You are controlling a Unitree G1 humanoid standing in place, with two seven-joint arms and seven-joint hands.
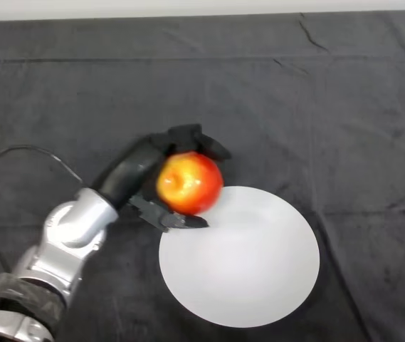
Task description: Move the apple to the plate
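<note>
Left hand, curled round the apple, should carry it further over the plate (only its rim is reached) before releasing.

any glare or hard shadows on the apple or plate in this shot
Head view: the apple shows a small pale highlight on its yellow side; the white plate is evenly lit, without a hot spot; the left hand is dark against the cloth, and no hard shadows show.
</note>
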